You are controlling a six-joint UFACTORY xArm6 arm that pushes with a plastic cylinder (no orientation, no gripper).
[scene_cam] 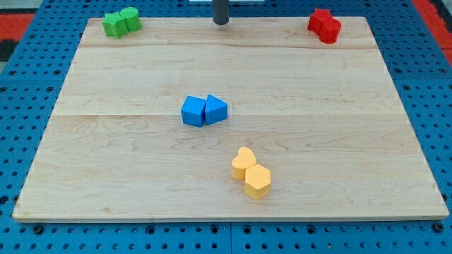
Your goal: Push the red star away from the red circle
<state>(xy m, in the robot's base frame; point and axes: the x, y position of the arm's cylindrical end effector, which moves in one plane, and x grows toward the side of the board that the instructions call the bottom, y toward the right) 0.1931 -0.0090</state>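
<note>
The red star [319, 19] and the red circle [330, 30] sit touching at the board's top right corner, the star to the upper left of the circle. My tip [221, 22] is a dark rod end at the board's top edge, near the middle, well to the left of the red pair and apart from every block.
A green pair [121, 22] sits at the top left corner. A blue cube [192, 111] and a blue triangle [216, 110] touch at the board's middle. A yellow heart [244, 162] and a yellow hexagon [258, 180] touch lower down. The wooden board [353, 141] lies on a blue pegboard.
</note>
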